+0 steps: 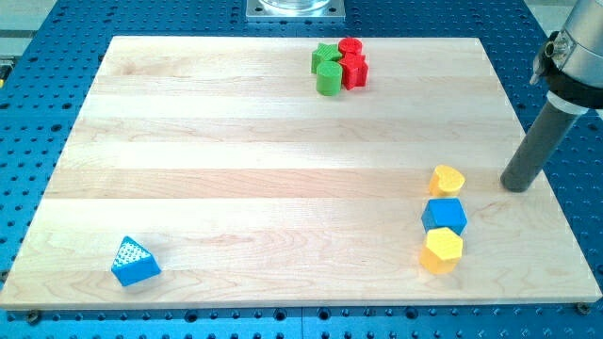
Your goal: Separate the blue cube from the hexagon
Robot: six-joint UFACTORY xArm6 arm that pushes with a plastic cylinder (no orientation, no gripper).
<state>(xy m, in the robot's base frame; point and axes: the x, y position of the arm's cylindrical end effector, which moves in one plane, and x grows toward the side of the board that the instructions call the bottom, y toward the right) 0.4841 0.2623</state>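
Camera view shows my tip (516, 186), a bare rod with nothing clamped, at right-centre just right of a yellow heart block (448, 179), below which the blue cube (444, 216) touches the yellow hexagon (441, 250) near the wooden board (236, 169)'s lower right.

The table (283, 169) is pale wood with light grain bands, set on a blue perforated base (57, 28). My tip (515, 188) ends a dark grey rod. 2 yellow blocks, a heart (448, 179) and a hexagon (442, 250), flank the blue cube (444, 216). 2 green blocks (327, 70) touch 2 red blocks (352, 64). The blue triangle (135, 262) has a white, dotted top.
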